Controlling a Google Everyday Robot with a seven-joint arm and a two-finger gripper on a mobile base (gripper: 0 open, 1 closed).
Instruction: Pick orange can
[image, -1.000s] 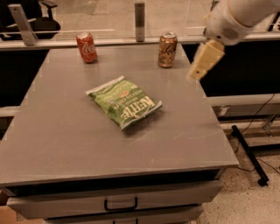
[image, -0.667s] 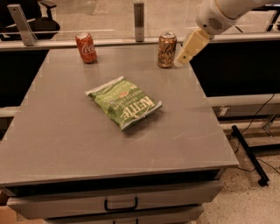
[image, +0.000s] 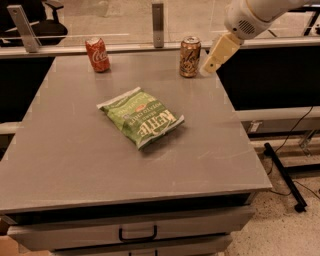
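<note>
Moved: hand (image: 207, 68) closer, now just right of orange can (image: 190, 56) near counter (image: 75, 165) far-right corner. Grip state: cannot tell. Apparently ungrasped; grasp, lift remain.

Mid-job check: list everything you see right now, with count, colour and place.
orange can: one, copper-orange, upright at the table's far edge, right of centre
red can: one, red with white script, far left of the table
chip bag: one, green, lying flat mid-table
table: one, grey, fills most of the view
drawer handles: two, black, below the table's front edge
arm: one, white, upper right
tool: one, cream, close beside the orange can on its right; contact unclear
</note>
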